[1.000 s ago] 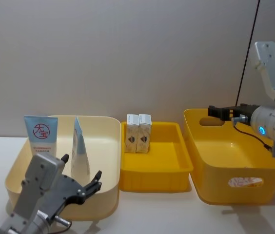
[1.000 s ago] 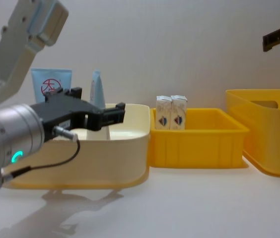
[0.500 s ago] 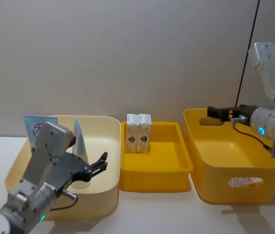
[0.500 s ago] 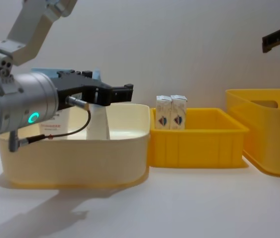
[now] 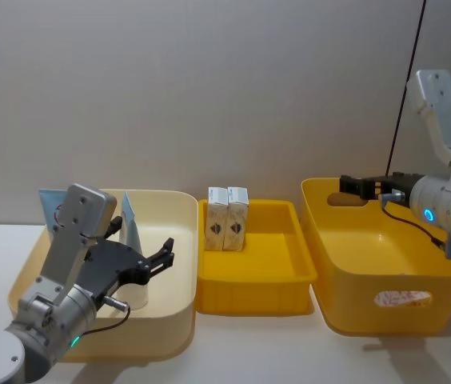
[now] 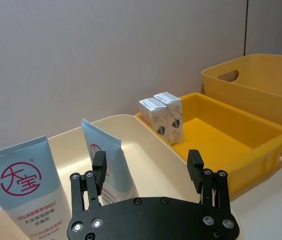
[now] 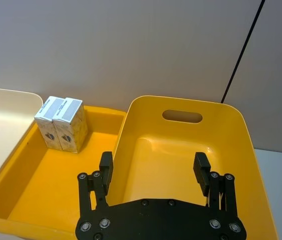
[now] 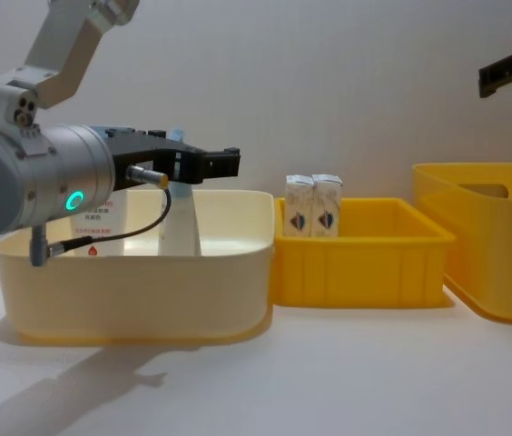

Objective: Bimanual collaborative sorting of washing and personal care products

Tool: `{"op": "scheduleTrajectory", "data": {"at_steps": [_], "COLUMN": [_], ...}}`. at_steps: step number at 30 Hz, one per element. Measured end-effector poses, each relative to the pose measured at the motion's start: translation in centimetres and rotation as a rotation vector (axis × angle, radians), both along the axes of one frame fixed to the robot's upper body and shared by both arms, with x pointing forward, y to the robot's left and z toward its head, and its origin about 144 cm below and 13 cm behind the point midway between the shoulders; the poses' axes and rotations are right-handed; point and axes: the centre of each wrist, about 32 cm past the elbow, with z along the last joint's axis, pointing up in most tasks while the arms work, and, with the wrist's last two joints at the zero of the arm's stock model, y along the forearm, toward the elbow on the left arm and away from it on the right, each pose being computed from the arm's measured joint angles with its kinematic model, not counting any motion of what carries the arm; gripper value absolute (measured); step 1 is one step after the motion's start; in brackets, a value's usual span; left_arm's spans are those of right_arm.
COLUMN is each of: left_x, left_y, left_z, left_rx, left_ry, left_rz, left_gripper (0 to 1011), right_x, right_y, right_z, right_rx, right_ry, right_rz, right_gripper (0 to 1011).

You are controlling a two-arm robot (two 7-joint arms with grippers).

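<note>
Two pale blue tubes stand in the cream bin (image 5: 173, 316): a slim tapered tube (image 5: 130, 230) (image 6: 108, 161) and a flat tube with a red round logo (image 6: 27, 186), half hidden behind my left arm in the head view. Two small white cartons (image 5: 227, 218) (image 7: 63, 129) stand upright at the back left of the shallow yellow tray (image 5: 257, 294). My left gripper (image 6: 147, 159) (image 5: 143, 235) hovers open over the cream bin, just short of the slim tube. My right gripper (image 7: 153, 161) (image 5: 345, 184) hangs open above the rear of the deep yellow bin (image 5: 393, 308), holding nothing.
The three containers sit side by side on a white table (image 8: 329, 381), against a grey wall. The deep yellow bin has a handle cut-out (image 7: 182, 116) and something white and red inside. A dark cable (image 5: 405, 88) runs down behind the right arm.
My left arm has risen from the bin's front edge and reached forward over the cream bin toward the tubes, fingers still open. The right arm has not moved.
</note>
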Motion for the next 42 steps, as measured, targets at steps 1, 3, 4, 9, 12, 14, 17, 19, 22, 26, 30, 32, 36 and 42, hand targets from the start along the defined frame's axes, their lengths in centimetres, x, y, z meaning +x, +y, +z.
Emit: {"op": "scheduleTrajectory", "data": {"at_steps": [1, 3, 4, 9, 12, 14, 17, 19, 22, 26, 30, 32, 36, 42], "left_x": [0.0, 0.2, 0.3, 0.8, 1.1, 1.5, 2.0, 2.5, 3.1, 3.8, 4.3, 4.5, 4.8, 5.1], "left_y": [0.0, 0.0, 0.0, -0.1, -0.2, -0.2, -0.2, -0.1, -0.1, 0.0, 0.1, 0.3, 0.4, 0.7], "left_z": [0.0, 0.0, 0.0, 0.0, 0.0, 0.0, 0.0, 0.0, 0.0, -0.1, -0.2, -0.2, -0.4, -0.6], "left_rx": [-0.001, -0.002, -0.003, -0.003, -0.002, -0.001, 0.001, 0.004, 0.009, 0.016, 0.027, 0.034, 0.046, 0.061], "left_ry": [0.001, 0.005, 0.006, 0.015, 0.019, 0.024, 0.032, 0.039, 0.049, 0.059, 0.068, 0.072, 0.081, 0.086], "left_rz": [0.004, 0.014, 0.016, 0.03, 0.034, 0.034, 0.03, 0.024, 0.018, 0.014, 0.017, 0.023, 0.035, 0.057], "left_gripper": [1003, 1003, 1003, 1003, 1003, 1003, 1003, 1003, 1003, 1003, 1003, 1003, 1002, 1003], "right_x": [0.0, 0.0, 0.0, 0.0, 0.0, 0.0, 0.0, 0.0, 0.0, 0.0, 0.0, 0.0, 0.0, 0.0], "right_y": [0.0, 0.0, 0.0, 0.0, 0.0, 0.0, 0.0, 0.0, 0.0, 0.0, 0.0, 0.0, 0.0, 0.0], "right_z": [0.0, 0.0, 0.0, 0.0, 0.0, 0.0, 0.0, 0.0, 0.0, 0.0, 0.0, 0.0, 0.0, 0.0], "right_rx": [0.0, 0.0, 0.0, 0.0, 0.0, 0.0, 0.0, 0.0, 0.0, 0.0, 0.0, 0.0, 0.0, 0.0], "right_ry": [0.0, 0.0, 0.0, 0.0, 0.0, 0.0, 0.0, 0.0, 0.0, 0.0, 0.0, 0.0, 0.0, 0.0], "right_rz": [0.0, 0.0, 0.0, 0.0, 0.0, 0.0, 0.0, 0.0, 0.0, 0.0, 0.0, 0.0, 0.0, 0.0], "right_gripper": [1001, 1001, 1001, 1001, 1001, 1001, 1001, 1001, 1001, 1001, 1001, 1001, 1001, 1001]}}
